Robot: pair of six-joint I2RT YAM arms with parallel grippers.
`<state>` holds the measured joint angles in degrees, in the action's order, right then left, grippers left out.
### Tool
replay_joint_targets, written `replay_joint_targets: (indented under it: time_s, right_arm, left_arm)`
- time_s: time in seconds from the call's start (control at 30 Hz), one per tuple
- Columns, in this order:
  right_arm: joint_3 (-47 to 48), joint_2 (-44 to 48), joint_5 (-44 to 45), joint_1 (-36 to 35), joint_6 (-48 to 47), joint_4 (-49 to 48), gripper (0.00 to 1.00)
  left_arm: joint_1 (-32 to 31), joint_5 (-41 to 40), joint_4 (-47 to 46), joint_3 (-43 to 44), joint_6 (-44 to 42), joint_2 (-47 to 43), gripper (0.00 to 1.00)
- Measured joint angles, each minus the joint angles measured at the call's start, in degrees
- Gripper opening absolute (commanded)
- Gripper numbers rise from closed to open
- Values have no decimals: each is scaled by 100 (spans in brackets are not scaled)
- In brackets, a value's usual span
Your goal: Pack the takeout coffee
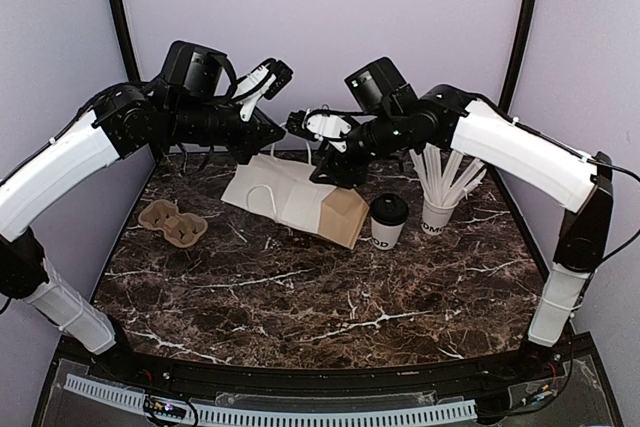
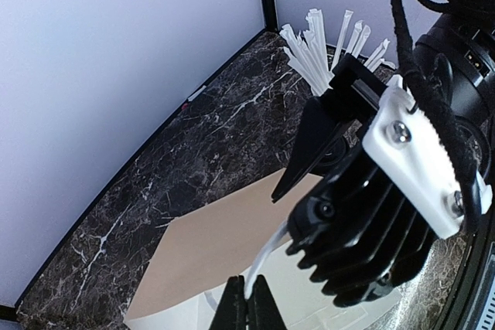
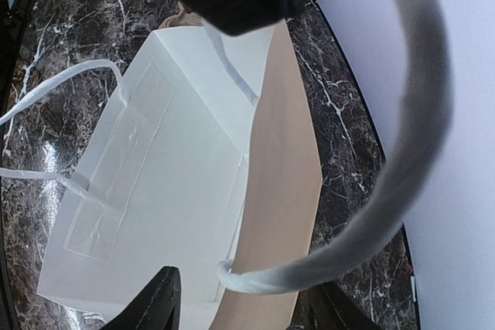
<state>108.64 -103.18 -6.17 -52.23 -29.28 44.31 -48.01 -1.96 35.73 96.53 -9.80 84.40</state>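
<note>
Top view overlooks the whole table (image 1: 300,317) from behind; 2 wrist views look down closely at the same bag (image 3: 155,191).

- Paper bag (image 1: 295,202) lies on its side mid-counter (image 1: 300,317), toward the back.
- Cup carrier (image 1: 172,220) sits left of the bag, apart from it.
- Takeout coffee (image 1: 387,222) stands upright just right of the bag's near corner.
- Straw cup (image 1: 438,209) stands right of the coffee, slightly behind it, straws in it.
- Left pincer (image 2: 249,307) sits over the bag's rear left, closed on a handle strand (image 2: 261,264).
- Right pincer (image 3: 247,303) hangs above the bag's rear; the lifted handle (image 3: 402,191) loops between its spread fingers.
- Second handle (image 3: 46,106) lies flat beside the bag mouth.
</note>
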Motion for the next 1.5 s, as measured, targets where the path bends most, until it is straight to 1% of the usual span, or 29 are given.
replay_joint_targets:
  time_s: [0.27,0.47,0.57,0.6,0.7,0.73,0.77,0.8,0.83,0.87,0.93,1.0,1.07,1.13,1.2,1.23,1.27,1.37,1.43,1.5]
  right_arm:
    - [-31,-9,-50,0,66,-363,41]
    - [-28,-175,-68,0,111,-428,33]
    - [-31,-243,-76,0,118,-448,24]
    - [-31,-247,-83,0,122,-446,17]
    - [-31,-247,-107,0,122,-461,3]
    - [-31,-247,-111,0,129,-479,0]
    - [-31,-247,-120,0,122,-492,0]
    - [-31,-247,-125,0,127,-501,0]
    - [-31,-247,-129,0,107,-507,0]
    - [-31,-247,-131,0,101,-507,0]
    - [-35,-247,-140,0,79,-507,0]
    - [-92,-229,-179,0,52,-551,0]
    - [-177,-201,-225,0,17,-577,0]
    - [-219,-177,-306,0,-24,-575,0]
    - [-219,-153,-389,0,-26,-568,0]
    - [-219,-138,-442,0,-31,-560,0]
    - [-219,-118,-525,0,-39,-540,0]
    - [-219,-55,-756,0,-50,-470,0]
    - [-219,7,-892,0,-66,-391,0]
    - [-219,70,-1010,0,-81,-332,0]
  left_arm:
    - [2,299,-179,-229,243,-111,0]
    - [2,435,-289,-332,369,-168,0]
    - [7,442,-284,-407,422,-249,0]
    - [17,446,-286,-431,433,-273,0]
    - [28,444,-295,-448,452,-321,0]
    - [28,442,-308,-461,457,-339,6]
    - [28,439,-313,-479,463,-358,12]
    - [28,428,-315,-498,483,-387,25]
    - [28,411,-323,-525,503,-415,34]
    - [28,380,-332,-553,474,-448,49]
    - [63,234,-313,-612,551,-538,61]
    - [133,31,-229,-678,702,-660,67]
    - [308,-210,-83,-756,848,-815,70]
    - [629,-470,160,-872,1088,-1036,72]
    - [1115,-704,496,-1010,1340,-1263,71]
    - [1344,-765,632,-1064,1438,-1333,69]
    - [1696,-807,817,-1143,1545,-1386,68]
    - [2535,-664,1137,-1458,1707,-1296,58]
    - [3158,-319,1281,-1755,1775,-1016,54]
    - [3685,76,1333,-2052,1803,-610,52]
